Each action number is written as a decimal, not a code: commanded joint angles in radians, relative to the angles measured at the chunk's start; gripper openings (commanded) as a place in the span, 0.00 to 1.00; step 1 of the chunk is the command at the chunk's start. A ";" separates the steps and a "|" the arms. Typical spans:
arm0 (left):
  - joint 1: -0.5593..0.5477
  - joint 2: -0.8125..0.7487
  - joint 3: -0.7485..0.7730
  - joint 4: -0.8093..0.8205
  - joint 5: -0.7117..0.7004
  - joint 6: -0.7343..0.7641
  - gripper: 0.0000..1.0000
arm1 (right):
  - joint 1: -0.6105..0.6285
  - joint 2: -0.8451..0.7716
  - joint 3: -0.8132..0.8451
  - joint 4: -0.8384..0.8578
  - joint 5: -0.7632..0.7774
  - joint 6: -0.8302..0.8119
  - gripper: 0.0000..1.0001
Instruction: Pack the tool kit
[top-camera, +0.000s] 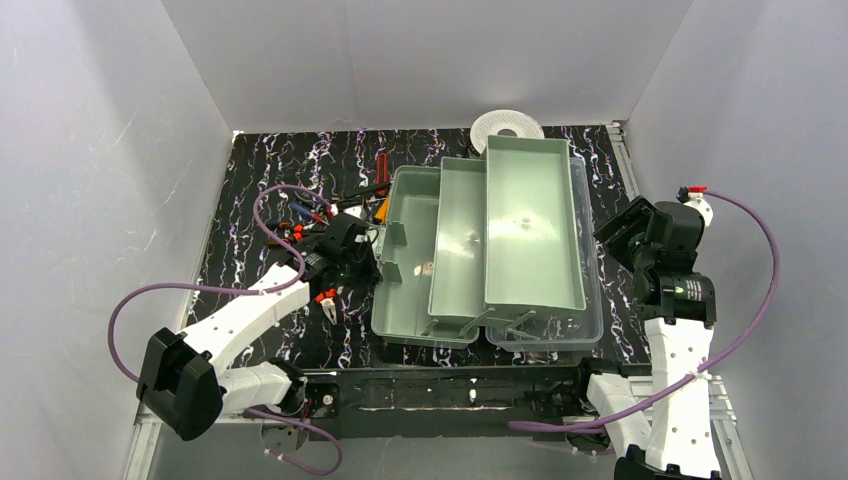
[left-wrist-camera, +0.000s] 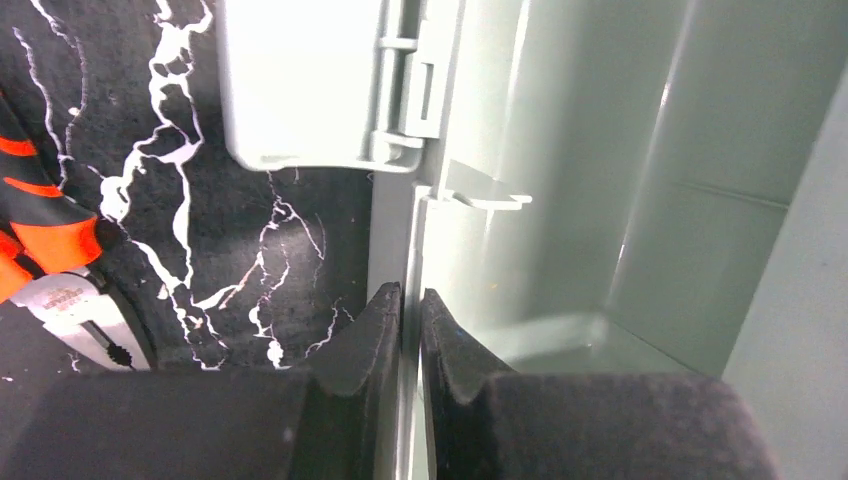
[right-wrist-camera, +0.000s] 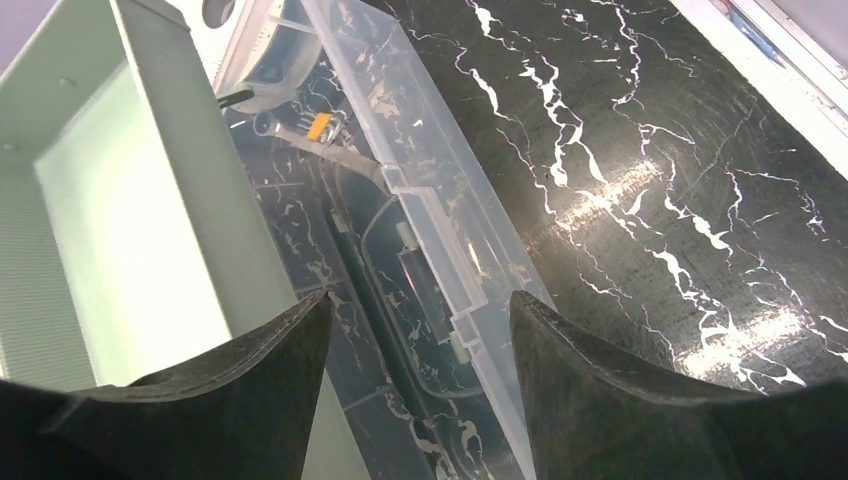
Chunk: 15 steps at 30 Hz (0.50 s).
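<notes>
Left gripper: jaws pinched shut on the thin side wall of the box, one pad outside, one inside. The box interior opens ahead and to the right of the fingers. Pliers lie on the mat, off to the left of the fingers and not touching them.

Right gripper: jaws wide apart, nothing in them. The lid lies just below and ahead, its long rim running between the fingers. Contact cannot be told. A green tray is ahead to the left.

Handling, by judgement:
- Box: thin moulded plastic, light. The walls probably flex under a pinch, and the hinged trays will swing if it is tugged. Best held at a wall near a corner.
- Lid: clear, glossy, springy and likely slippery. Take it by the raised rim, not the flat.
- Pliers: small, dense and rigid, with grippy sleeves. Pinch across both handles.
</notes>
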 joint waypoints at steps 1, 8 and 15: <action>0.009 -0.004 0.002 -0.056 0.001 -0.004 0.00 | -0.001 -0.019 0.048 0.022 -0.043 -0.036 0.73; 0.009 -0.016 -0.006 -0.042 0.017 -0.012 0.00 | -0.002 -0.018 0.060 0.047 -0.171 -0.063 0.71; 0.005 -0.032 -0.020 0.035 0.133 -0.032 0.00 | -0.002 0.017 0.088 0.024 -0.205 -0.097 0.70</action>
